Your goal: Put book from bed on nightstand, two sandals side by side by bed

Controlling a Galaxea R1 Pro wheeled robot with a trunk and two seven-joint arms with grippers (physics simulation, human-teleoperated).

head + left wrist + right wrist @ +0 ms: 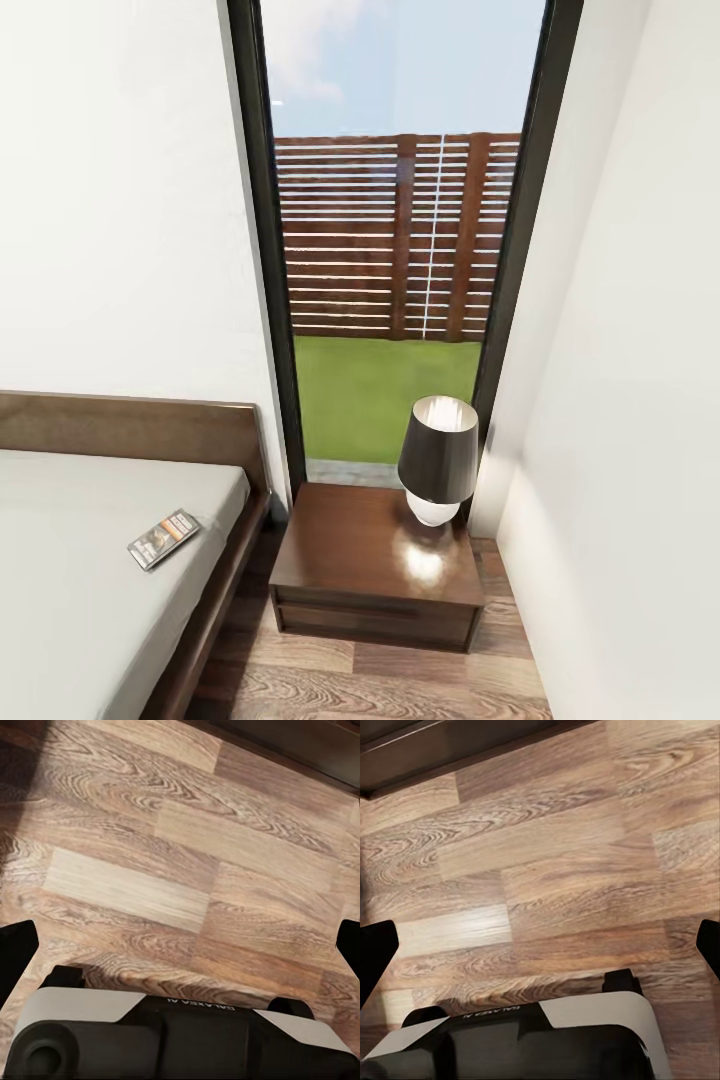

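In the head view the bed (90, 590) is occupying the lower left of the frame, its grey mattress bordered by a dark wooden frame and headboard. The book (164, 538) is lying flat on the mattress near the bed's right-hand edge, turned at an angle, cover up. Just right of the bed, in the lower centre, the nightstand (375, 570) is standing on the wood floor (380, 685) in front of a tall dark-framed window (395, 240), through which a slatted fence and grass are showing. A lamp (438, 460) with a dark shade and pale round base is sitting on the nightstand's rear right corner; the remainder of its glossy top is bare. White walls are closing in on both sides. In the left wrist view the left pincer (180, 941) is hanging over floorboards, its two dark fingertips sitting at opposite edges of the frame, spread wide with nothing between them. In the right wrist view the right pincer (540, 945) is showing likewise, fingertips wide apart over floorboards and holding nothing, with a dark furniture edge crossing the frame's upper left.
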